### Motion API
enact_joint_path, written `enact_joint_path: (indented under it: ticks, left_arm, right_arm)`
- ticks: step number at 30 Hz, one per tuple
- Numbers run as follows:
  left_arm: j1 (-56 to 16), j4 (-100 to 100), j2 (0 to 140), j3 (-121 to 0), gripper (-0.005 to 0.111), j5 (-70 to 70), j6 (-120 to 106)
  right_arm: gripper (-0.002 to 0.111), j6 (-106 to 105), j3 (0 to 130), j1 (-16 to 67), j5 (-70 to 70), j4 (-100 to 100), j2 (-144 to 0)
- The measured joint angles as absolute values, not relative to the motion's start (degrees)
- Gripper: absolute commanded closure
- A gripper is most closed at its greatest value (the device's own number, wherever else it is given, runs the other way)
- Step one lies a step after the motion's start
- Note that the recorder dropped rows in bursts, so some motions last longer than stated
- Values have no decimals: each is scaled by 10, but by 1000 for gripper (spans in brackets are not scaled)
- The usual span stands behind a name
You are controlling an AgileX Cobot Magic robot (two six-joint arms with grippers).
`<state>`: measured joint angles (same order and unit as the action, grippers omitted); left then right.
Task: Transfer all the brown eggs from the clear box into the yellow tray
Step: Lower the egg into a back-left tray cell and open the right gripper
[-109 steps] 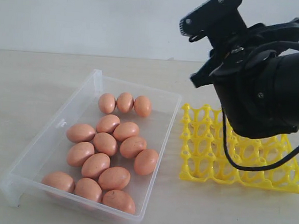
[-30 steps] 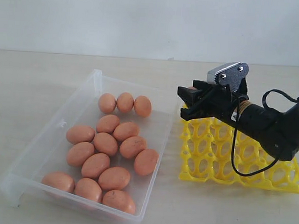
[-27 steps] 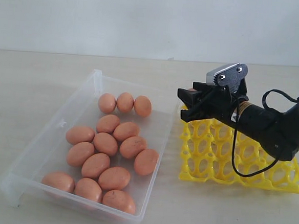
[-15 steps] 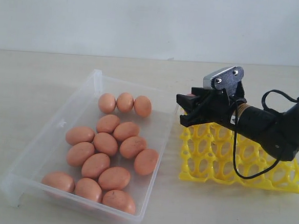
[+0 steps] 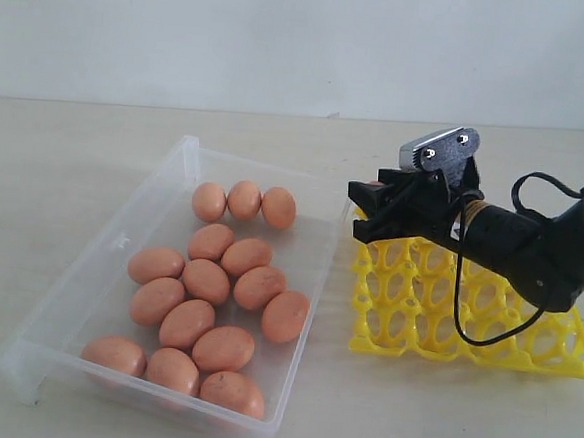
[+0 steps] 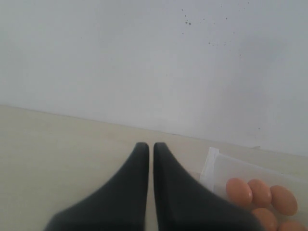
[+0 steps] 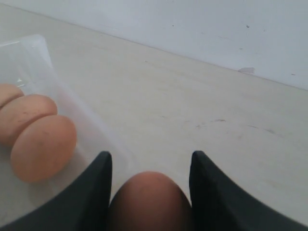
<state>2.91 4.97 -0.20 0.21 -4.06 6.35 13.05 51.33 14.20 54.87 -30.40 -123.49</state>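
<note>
Centre-right of the exterior frame: the right claw (image 5: 365,206) is over the upper-left corner of the bright yellow lattice egg tray (image 5: 415,323). It's clamped on one brown oval egg (image 7: 149,197), and the wrist view shows the egg snug in the grip. The left claw (image 6: 150,145) is closed on nothing, with a corner of the large clear plastic box (image 5: 181,156) in its view. The rest of the brown eggs (image 5: 205,280) sit in that box, left half of the frame. No egg in any tray cup I can see.

My read: placing step. I'd centre the egg over the corner cup, clear of the pointed posts, lower slowly until the cup carries it, then let go. Releasing high or off-centre risks it rolling onto the worktop (image 5: 65,163).
</note>
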Motion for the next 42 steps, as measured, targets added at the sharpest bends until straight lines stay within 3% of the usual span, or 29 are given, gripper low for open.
enact_joint_path:
  ticks: [6, 16, 23, 40, 42]
  left_arm:
    - [29, 50, -2, 2, 103, -41, 63]
    - [29, 50, -2, 2, 103, -41, 63]
    - [29, 50, -2, 2, 103, -41, 63]
    - [29, 50, -2, 2, 103, -41, 63]
    - [29, 50, -2, 2, 103, -41, 63]
  right_arm:
    - [100, 134, 513, 142, 537, -288, -1235]
    - [64, 134, 513, 141, 512, -289, -1235]
    - [48, 135, 513, 141, 513, -289, -1235]
    - [46, 136, 513, 139, 500, -289, -1163]
    - [53, 155, 513, 139, 487, -294, -1138]
